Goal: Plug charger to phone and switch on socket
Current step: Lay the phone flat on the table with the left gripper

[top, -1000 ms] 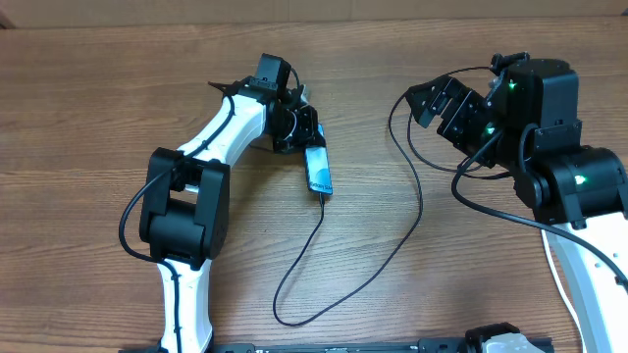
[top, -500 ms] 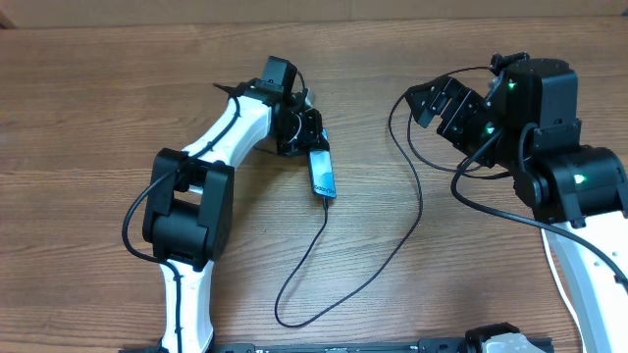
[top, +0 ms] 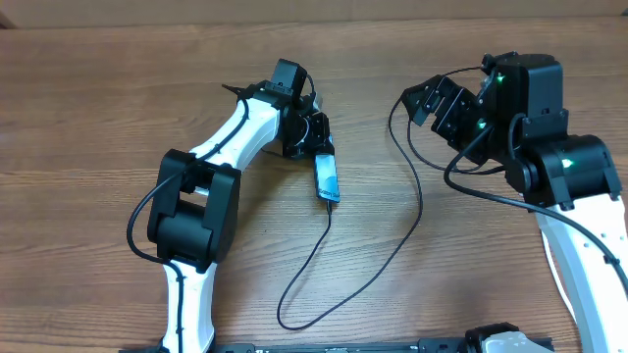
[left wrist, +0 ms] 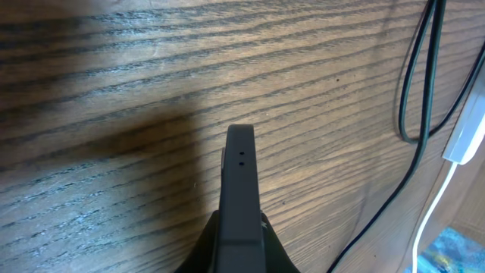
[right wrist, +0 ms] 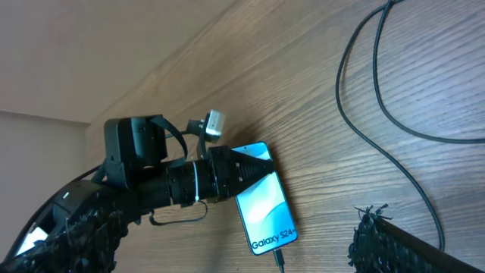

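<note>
While the left gripper (top: 316, 149) clamped the far end of the phone (top: 327, 178) mid-table, the charger (top: 392, 257) met the phone's near end and looped off right, where the right gripper (top: 422, 96) hung wide open.

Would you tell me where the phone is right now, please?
Overhead, the phone lies near the middle of the table, at the tip of the left gripper, the black cable leaving its near end.
</note>
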